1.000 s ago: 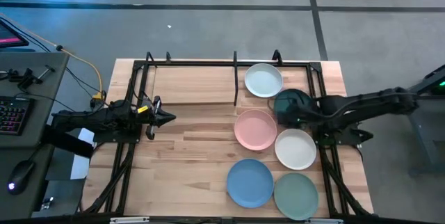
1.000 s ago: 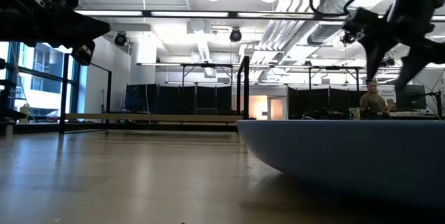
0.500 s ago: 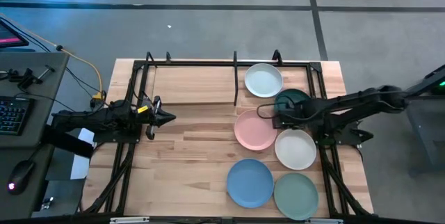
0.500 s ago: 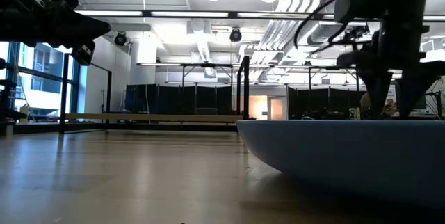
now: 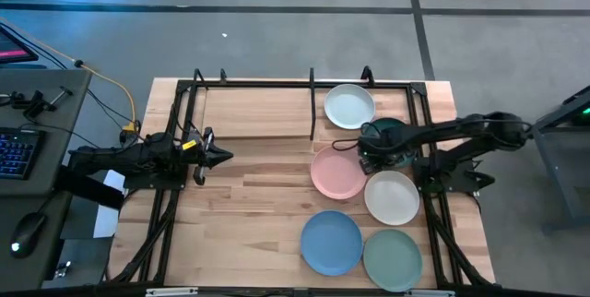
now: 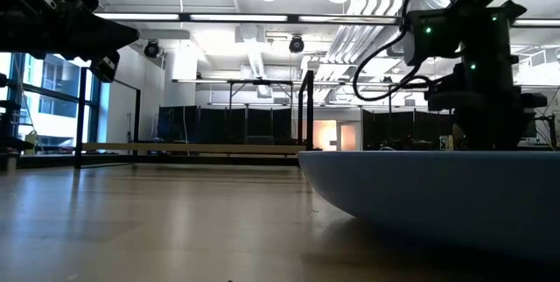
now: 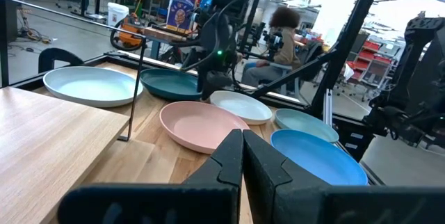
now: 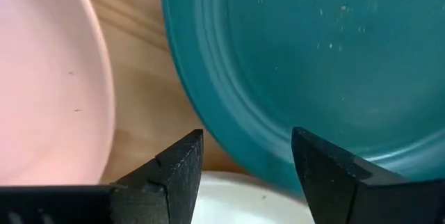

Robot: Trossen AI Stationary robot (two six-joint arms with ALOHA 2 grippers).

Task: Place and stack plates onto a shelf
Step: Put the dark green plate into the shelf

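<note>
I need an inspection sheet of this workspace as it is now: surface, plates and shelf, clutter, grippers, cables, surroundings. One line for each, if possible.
Surface: light wooden table, bare on its left half.
Job's things: six plates, all on the table's right half; pale mint plate, dark green plate, pink plate, white plate, blue plate, sage green plate. Shelf at the far edge, with nothing on it.
Clutter: nothing seen on the table.
Grippers: right gripper open, low over the dark green plate's rim; left gripper shut, waiting at the left.
Cables: yellow cable left of the table.
Surroundings: keyboard on a side desk; a seated person behind.
</note>
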